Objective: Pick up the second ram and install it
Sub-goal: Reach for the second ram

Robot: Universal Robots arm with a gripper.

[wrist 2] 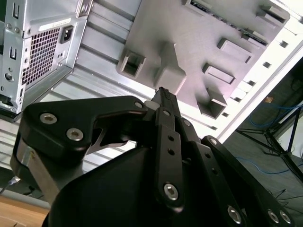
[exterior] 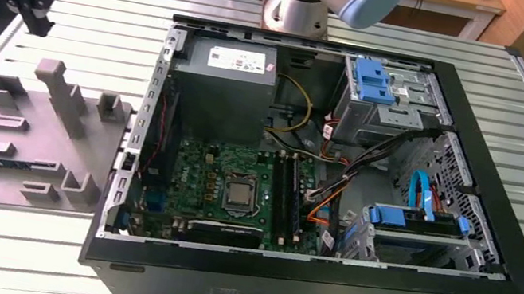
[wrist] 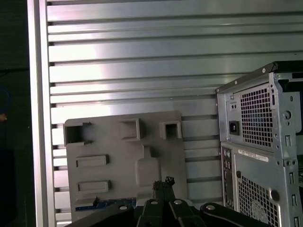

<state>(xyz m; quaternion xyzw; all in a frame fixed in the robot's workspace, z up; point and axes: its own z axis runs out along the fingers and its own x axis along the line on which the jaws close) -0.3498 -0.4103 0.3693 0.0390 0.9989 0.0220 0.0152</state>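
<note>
One stick is what matters here: the second ram (wrist: 103, 204) stands on its long edge in a low pocket of the grey holder block (exterior: 59, 139). It shows as a thin blue-green edge in the first wrist view, untouched.

At the exterior view's left, my gripper (exterior: 40, 23) hangs high above the slatted table (exterior: 6, 252), beyond the block and well apart from the ram. My fingers look pressed together with nothing between them.

Further to the exterior view's right sits the open computer case (exterior: 323, 291), with the motherboard (exterior: 224, 181) and its long black memory slots (exterior: 286, 192).

My worry is the block's tall posts (exterior: 61, 91). A descent slightly off line could knock them and shift the block. Fingers left pressed together would land on the stick's edge and not astride it. The stick sits low, so a shallow pinch could slip.

My own fingers cut off much of the ram, and I cannot make out its chips or label. I also cannot tell whether any slot is already filled.
</note>
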